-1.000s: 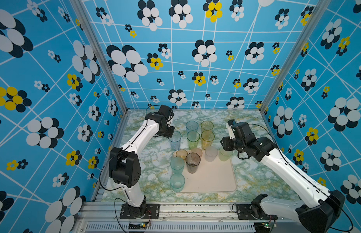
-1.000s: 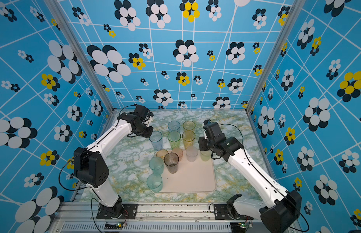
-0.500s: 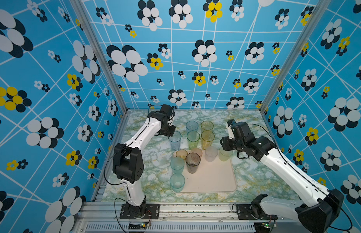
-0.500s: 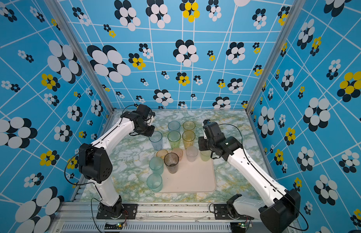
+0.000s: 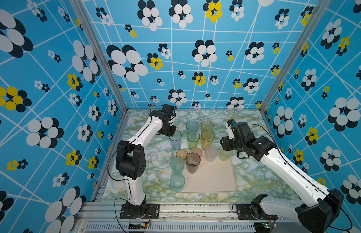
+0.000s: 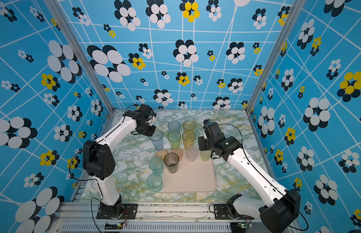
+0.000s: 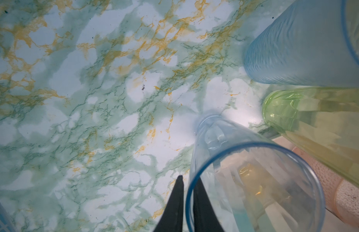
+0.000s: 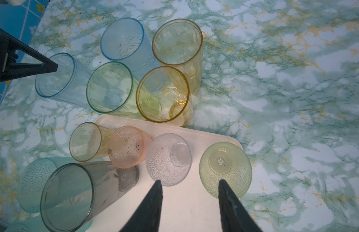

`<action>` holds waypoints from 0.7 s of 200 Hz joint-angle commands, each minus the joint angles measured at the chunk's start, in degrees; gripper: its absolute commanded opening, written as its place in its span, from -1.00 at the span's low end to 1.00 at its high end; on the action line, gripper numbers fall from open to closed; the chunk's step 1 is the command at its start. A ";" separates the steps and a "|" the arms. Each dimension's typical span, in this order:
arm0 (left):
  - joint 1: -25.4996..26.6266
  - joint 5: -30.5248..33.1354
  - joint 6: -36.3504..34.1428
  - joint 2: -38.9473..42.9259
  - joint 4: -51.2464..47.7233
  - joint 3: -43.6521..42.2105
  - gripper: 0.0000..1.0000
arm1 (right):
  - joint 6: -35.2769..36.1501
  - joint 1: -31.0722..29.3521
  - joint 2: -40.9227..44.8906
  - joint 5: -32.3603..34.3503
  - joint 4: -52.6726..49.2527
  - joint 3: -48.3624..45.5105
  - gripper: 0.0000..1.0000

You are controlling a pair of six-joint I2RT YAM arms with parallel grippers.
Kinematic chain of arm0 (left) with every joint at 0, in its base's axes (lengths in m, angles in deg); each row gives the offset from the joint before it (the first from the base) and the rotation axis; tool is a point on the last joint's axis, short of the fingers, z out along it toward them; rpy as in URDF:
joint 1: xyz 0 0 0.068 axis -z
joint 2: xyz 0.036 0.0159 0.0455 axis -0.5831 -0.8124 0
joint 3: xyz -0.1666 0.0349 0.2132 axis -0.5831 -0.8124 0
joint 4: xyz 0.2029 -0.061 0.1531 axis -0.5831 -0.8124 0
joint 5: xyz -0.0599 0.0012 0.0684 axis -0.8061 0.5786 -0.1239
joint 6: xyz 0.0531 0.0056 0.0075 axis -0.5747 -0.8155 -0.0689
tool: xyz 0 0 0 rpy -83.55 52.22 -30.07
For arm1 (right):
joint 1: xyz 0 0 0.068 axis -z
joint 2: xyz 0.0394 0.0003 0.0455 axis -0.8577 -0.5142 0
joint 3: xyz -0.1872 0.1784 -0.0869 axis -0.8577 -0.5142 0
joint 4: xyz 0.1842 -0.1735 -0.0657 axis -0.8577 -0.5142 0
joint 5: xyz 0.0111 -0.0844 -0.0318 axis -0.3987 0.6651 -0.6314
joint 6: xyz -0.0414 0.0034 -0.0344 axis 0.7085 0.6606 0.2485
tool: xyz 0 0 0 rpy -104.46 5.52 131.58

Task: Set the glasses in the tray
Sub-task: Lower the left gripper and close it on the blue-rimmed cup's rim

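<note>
Since a second ago your left arm's elbow has swung in toward the table, and the left gripper point(image 7: 188, 178) has pinched onto the rim of the tall pale-blue translucent tumbler point(image 5: 175, 140), one finger inside the wall and one outside. That glass stands on the green-and-gold marbled table point(image 5: 157, 159), just beyond the far left corner of the large cream rectangular tray point(image 5: 213, 177). Four more tall tumblers stand beside it, off the tray. On the tray you have a tall grey tumbler point(image 5: 192, 162) and four short ones along the far edge; two teal tumblers sit at its left edge. Your right gripper point(image 8: 190, 181) hovers over the tray, jaws spread, empty.
</note>
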 commanded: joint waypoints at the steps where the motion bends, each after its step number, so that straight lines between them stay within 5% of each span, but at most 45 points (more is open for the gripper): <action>1: -0.58 0.86 -0.82 -0.71 -1.62 1.45 -0.78 | 1.05 0.24 -0.01 0.18 0.81 0.76 -0.05; 47: -0.62 2.61 -0.74 0.14 -0.82 0.76 -1.00 | 0.82 0.24 0.08 0.01 0.96 0.40 -0.05; 140: -0.33 5.28 -0.22 8.84 3.34 -0.95 -1.00 | 0.44 0.33 0.08 0.04 1.31 -0.58 -0.05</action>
